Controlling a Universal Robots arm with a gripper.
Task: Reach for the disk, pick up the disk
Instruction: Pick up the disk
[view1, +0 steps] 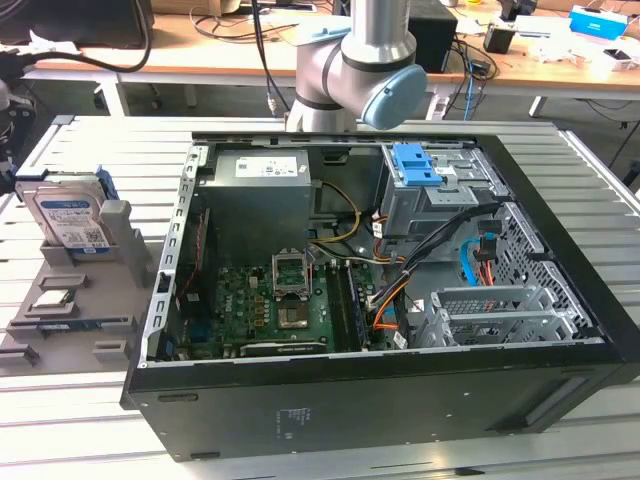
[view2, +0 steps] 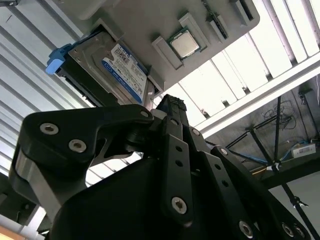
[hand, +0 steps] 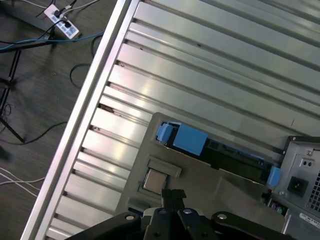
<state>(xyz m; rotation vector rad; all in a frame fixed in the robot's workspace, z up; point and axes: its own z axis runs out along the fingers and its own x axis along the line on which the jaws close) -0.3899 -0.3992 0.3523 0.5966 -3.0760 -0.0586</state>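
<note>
- Standing on edge and leaning back in a grey holder (view1: 110, 290), the disk (view1: 68, 215) sits at the exterior view's left, well clear of the open case (view1: 400, 400).
- Disk face shows a blue-and-white label. Blue caddy frame runs round its edges, with a tab at one corner in the second wrist view.
- Holder lies flat on the slatted metal worktop (view1: 80, 430), just beside the case wall.
- Chip (view1: 55, 300) rests in a square pocket of the same holder, near the disk but apart from it.
- Pincer (hand: 173, 196) hangs over the holder. In the first wrist view its two fingers meet at the tips, links spreading to either side. Narrow, nothing held.
- In the second wrist view the fingertips (view2: 170, 102) sit close to the disk's lower edge. No contact can be made out.
- First wrist view has the disk edge-on, a dark strip between two blue caddy ends, with the chip between it and the pincer.
- Arm (view1: 355, 70) rises behind the case.
</note>
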